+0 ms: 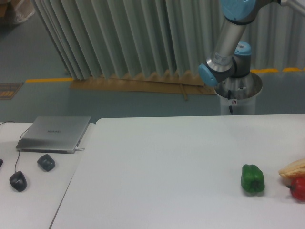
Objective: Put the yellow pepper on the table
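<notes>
Count from where I stand: one green pepper on the near right of the table, one red pepper at the right edge, cut off by the frame. Just above the red one, touching or overlapping it, one pale yellow thing, also cut off; too little shows to call it the yellow pepper. No clear yellow pepper visible anywhere else.

One arm, far right behind the table: grey link and blue joints above a silver base. The gripper is out of frame, so finger state and pepper-to-finger relation can't be told.

Left side: one smaller white desk with one closed silver laptop and two dark mice: one just near of the laptop, one nearer and to the left. No containers seen.
</notes>
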